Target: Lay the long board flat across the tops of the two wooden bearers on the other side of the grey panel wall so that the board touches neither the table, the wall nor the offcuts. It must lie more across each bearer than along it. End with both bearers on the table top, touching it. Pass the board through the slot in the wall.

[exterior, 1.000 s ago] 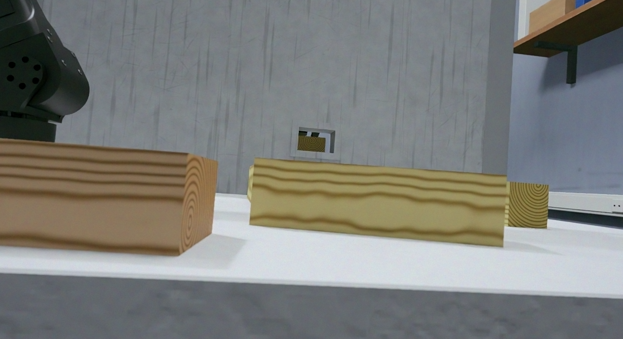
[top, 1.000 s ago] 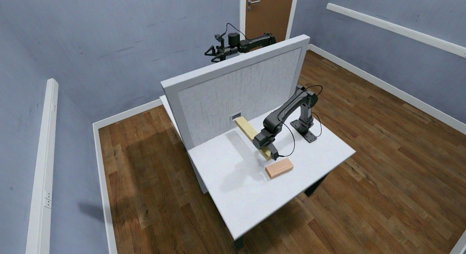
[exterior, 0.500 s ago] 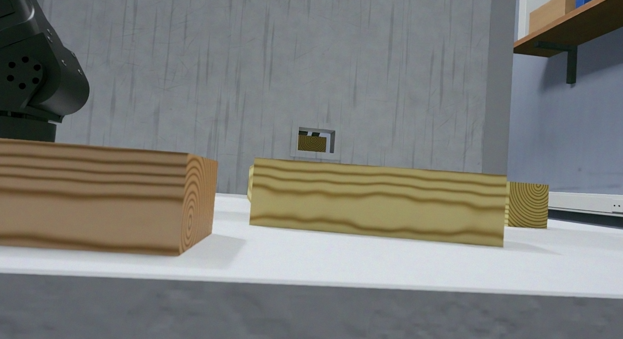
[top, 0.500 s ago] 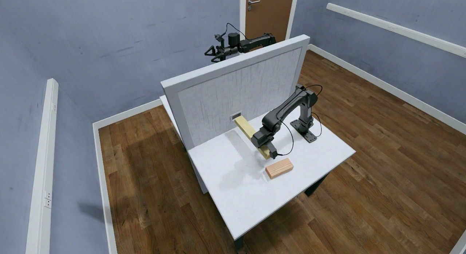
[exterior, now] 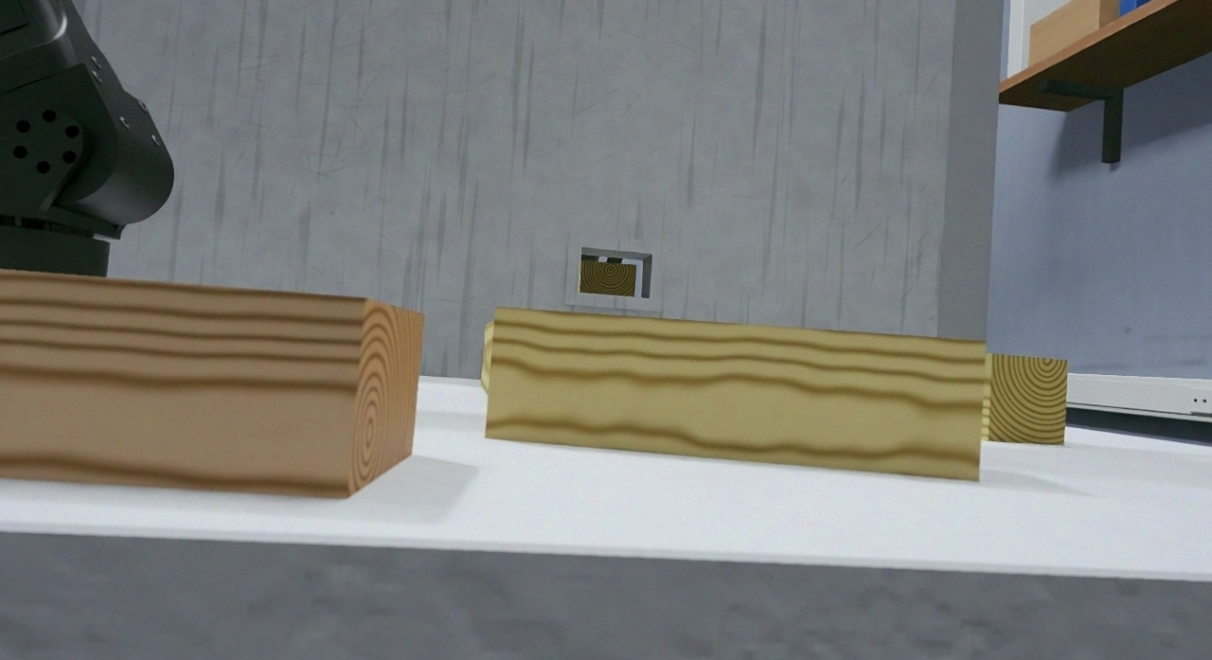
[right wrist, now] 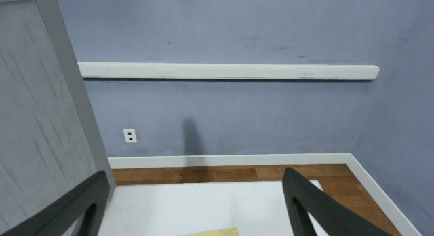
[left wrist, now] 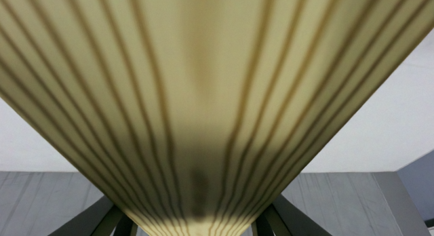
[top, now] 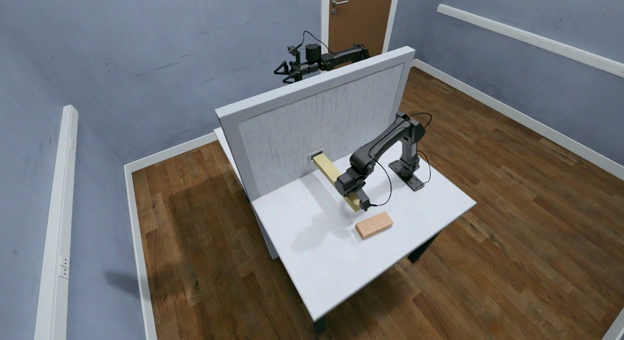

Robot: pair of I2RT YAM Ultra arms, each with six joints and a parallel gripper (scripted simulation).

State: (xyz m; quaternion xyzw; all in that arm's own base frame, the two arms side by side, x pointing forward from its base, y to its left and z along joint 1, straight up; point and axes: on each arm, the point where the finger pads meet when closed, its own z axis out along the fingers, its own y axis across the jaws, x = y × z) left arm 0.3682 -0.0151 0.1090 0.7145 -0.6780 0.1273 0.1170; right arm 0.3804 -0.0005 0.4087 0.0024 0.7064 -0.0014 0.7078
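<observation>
Left gripper (top: 358, 201) (left wrist: 194, 226) clenched on long board (top: 327, 168) (exterior: 607, 278) (left wrist: 203, 93), whose far end points ahead of it at slot (top: 315, 154) (exterior: 644, 275), likely for feeding through; right gripper (top: 285, 74) (right wrist: 194, 205) released beyond wall (top: 279, 132) (exterior: 381, 148) (right wrist: 41, 104), presumably awaiting it.

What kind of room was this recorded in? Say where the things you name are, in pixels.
Probably a plain workroom or lab: a white table (top: 301, 268) split by a grey panel wall (top: 279, 132) (exterior: 423, 148) (right wrist: 34, 104), socket trunking (top: 523, 35) (right wrist: 217, 71) along blue walls, and a wooden door (top: 360, 14).
</observation>
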